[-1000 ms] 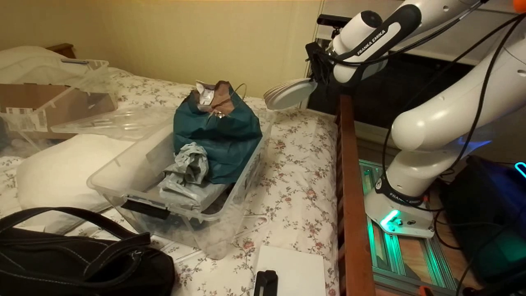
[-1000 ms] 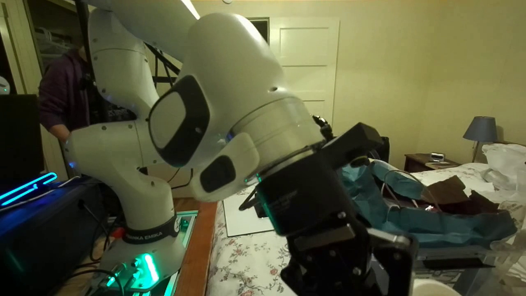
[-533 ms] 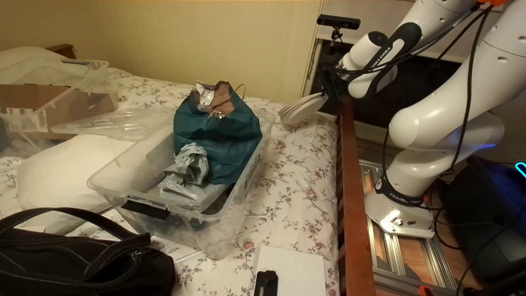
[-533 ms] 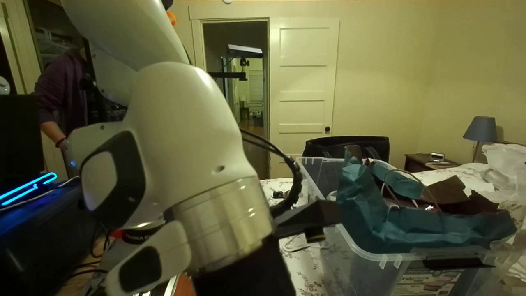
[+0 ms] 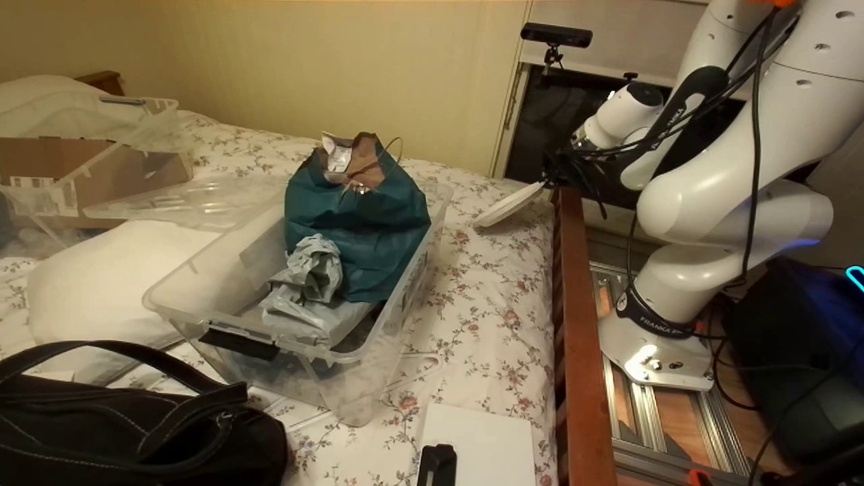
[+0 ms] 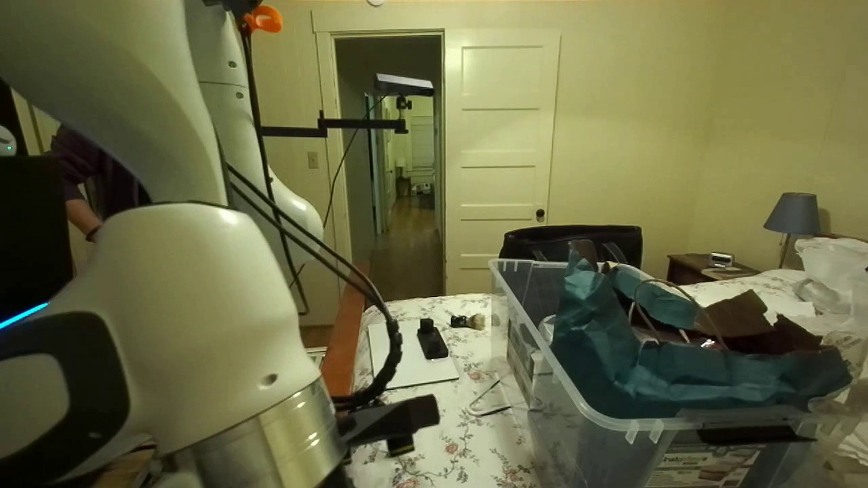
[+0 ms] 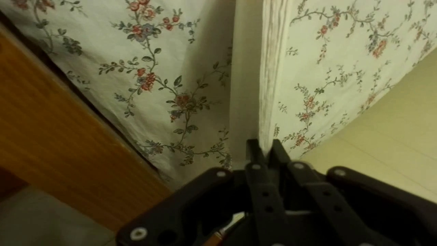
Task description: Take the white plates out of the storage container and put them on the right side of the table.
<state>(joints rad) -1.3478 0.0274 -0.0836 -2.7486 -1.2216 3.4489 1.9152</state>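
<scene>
"While the black two-fingered gripper point(image 7: 266, 150) pinches a stack of thin round white plates point(image 7: 269, 78), its jaws narrow, how far along is this?"
"Out and nearly placed, I'd judge: they slope just over the flower-printed white bedding point(image 5: 476, 304), contact unclear. Setting flat and release remain."
"And the clear plastic storage container point(image 5: 290, 374)?"
"Farther off; a crumpled teal bag point(image 5: 358, 219) hides whether more lie inside."

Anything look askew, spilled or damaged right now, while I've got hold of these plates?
The white plates look askew: the gripper pinches them at one edge, and they slant down toward the bed instead of lying flat. I cannot tell whether their low edge is touching down. I see no spill or damage.
</scene>
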